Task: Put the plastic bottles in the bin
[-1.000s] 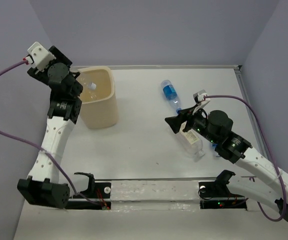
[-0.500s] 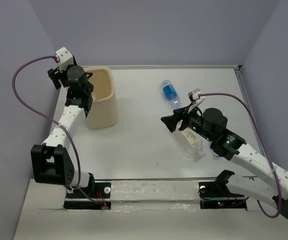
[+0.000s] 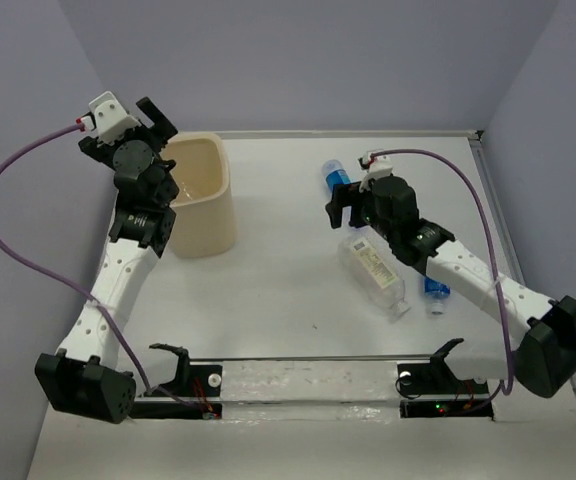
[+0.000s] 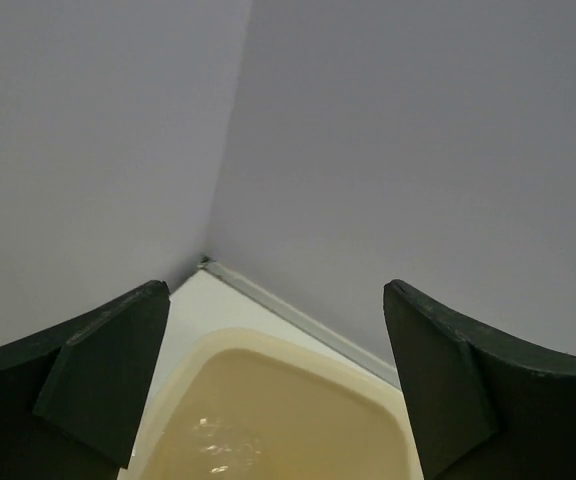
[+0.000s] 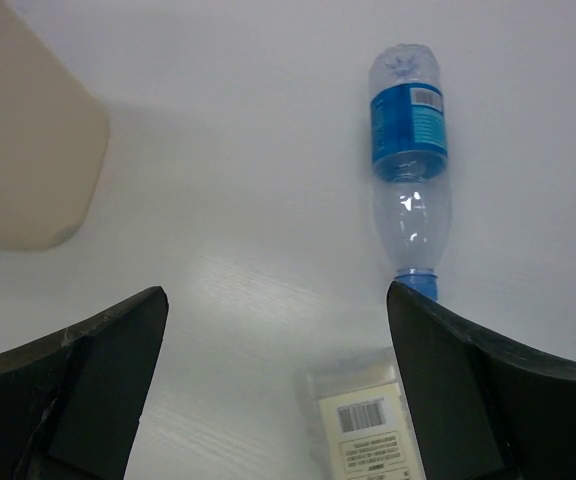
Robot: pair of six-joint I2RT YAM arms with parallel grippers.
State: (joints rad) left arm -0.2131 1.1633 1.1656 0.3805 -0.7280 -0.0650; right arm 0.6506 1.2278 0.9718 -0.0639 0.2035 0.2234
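Left gripper (image 4: 278, 375), upper left overhead: jaws wide, empty, above bin (image 3: 208, 215), likely drop position. Right gripper (image 5: 278, 385), centre right: wide, empty, seemingly lining up blue-label bottle (image 5: 408, 130); white-label bottle (image 3: 373, 270) nearby.

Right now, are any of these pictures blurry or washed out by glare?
Top external view: even light, soft shadows, bin crisp. Left wrist view: dark fingers near the lens look soft-edged; a small glint inside the bin. Right wrist view: blue-label bottle fairly sharp; white table bright, faint sheen, not washed out.
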